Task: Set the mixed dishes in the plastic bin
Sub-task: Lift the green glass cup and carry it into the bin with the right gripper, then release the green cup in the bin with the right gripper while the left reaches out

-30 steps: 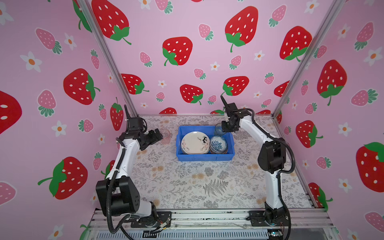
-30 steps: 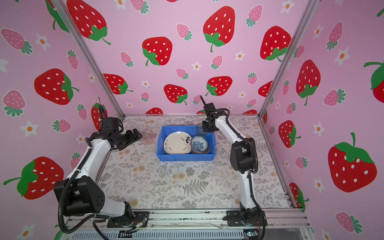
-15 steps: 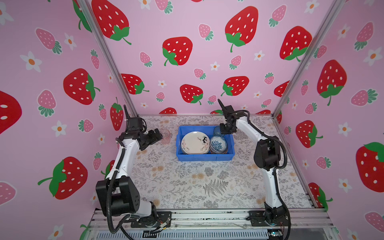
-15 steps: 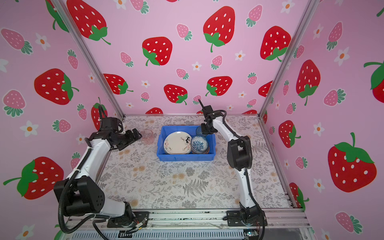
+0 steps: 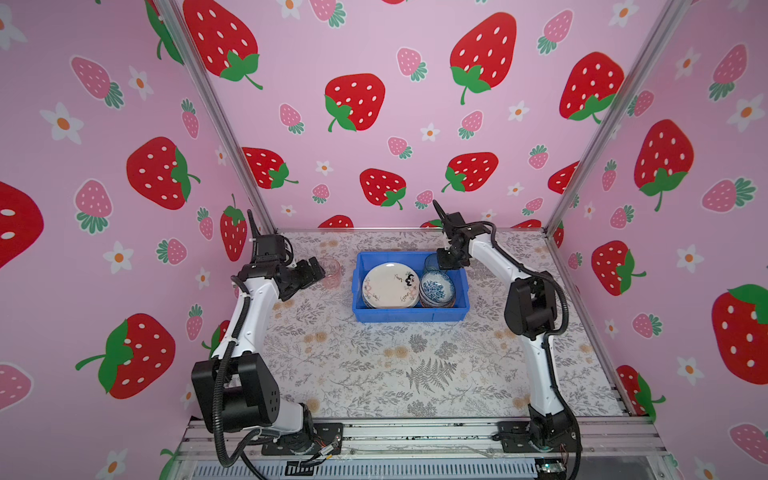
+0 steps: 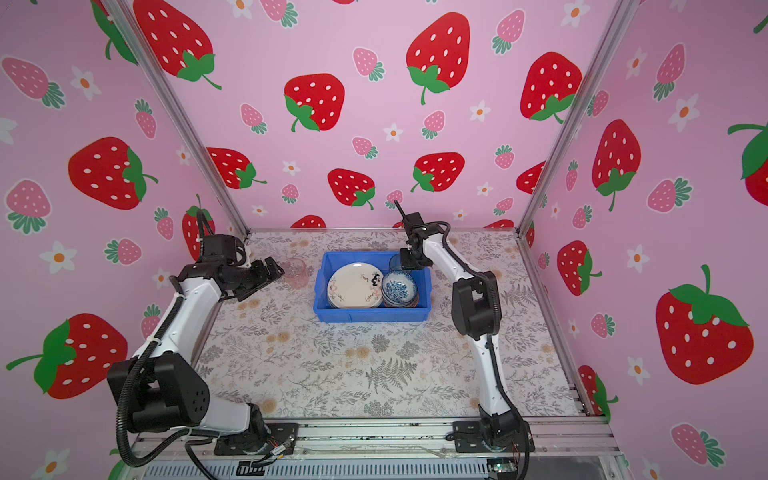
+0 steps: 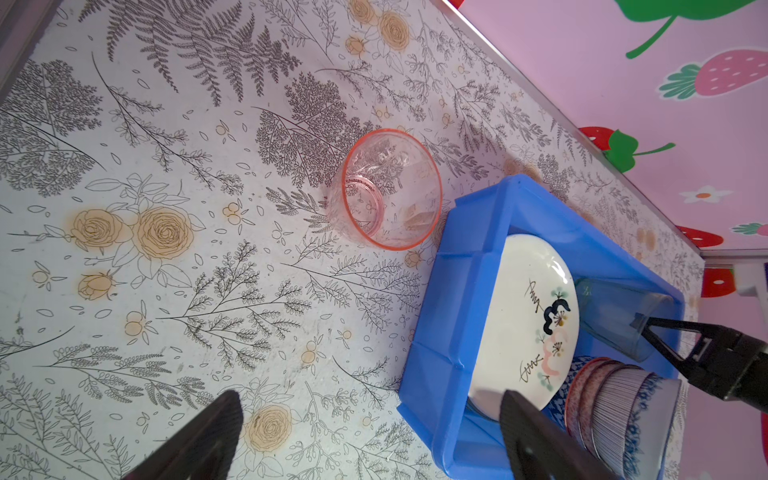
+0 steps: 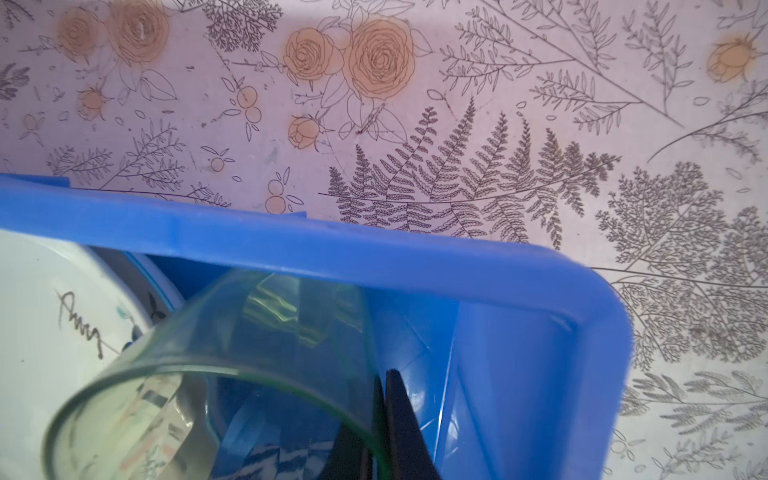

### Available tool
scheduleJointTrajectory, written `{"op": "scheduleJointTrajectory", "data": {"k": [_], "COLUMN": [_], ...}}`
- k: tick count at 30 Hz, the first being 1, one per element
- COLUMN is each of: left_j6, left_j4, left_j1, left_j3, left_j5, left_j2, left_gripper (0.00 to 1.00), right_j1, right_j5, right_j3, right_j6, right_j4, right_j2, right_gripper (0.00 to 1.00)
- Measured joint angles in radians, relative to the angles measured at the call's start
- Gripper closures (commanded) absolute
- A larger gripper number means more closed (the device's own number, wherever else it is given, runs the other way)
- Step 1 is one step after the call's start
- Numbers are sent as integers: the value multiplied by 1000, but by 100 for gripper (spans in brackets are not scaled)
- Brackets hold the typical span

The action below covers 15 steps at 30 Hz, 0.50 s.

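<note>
The right gripper (image 8: 384, 374) is pinched closed on the wall of the clear green glass cup (image 8: 249, 332), holding it tilted in the far right corner of the bright blue rectangular plastic bin (image 5: 409, 316). Beside the cup, the bin holds a cream floral round plate (image 5: 388, 284) on the left and a stack topped by a blue-white patterned bowl (image 5: 436, 286) on the right. The left gripper (image 7: 370, 399) is spread wide and empty above the floral tabletop (image 5: 374, 365). It faces the pink glass cup (image 7: 390, 191), which stands just beside the bin's left wall.

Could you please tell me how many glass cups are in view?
2. The pink glass cup sits on the table beside the blue plastic bin; the right gripper holds the green glass cup at the bin's far corner.
</note>
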Motion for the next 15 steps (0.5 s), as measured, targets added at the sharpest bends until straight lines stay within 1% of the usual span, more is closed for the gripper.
{"op": "scheduleJointTrajectory", "data": {"k": [5, 11, 15], "left_j6": [0, 0, 0], "left_j4": [0, 0, 0], "left_j1": [0, 0, 0], "left_j3": [0, 0, 0], "left_j5": [0, -2, -3], "left_j2": [0, 1, 2], "left_gripper": [1, 1, 1], "right_j1": [2, 5, 6], "right_j5": [-12, -17, -15], "right_j3": [12, 40, 49], "right_j6": [-1, -9, -13], "right_j4": [0, 17, 19], "right_j2": [5, 6, 6], "right_gripper": [85, 71, 64]}}
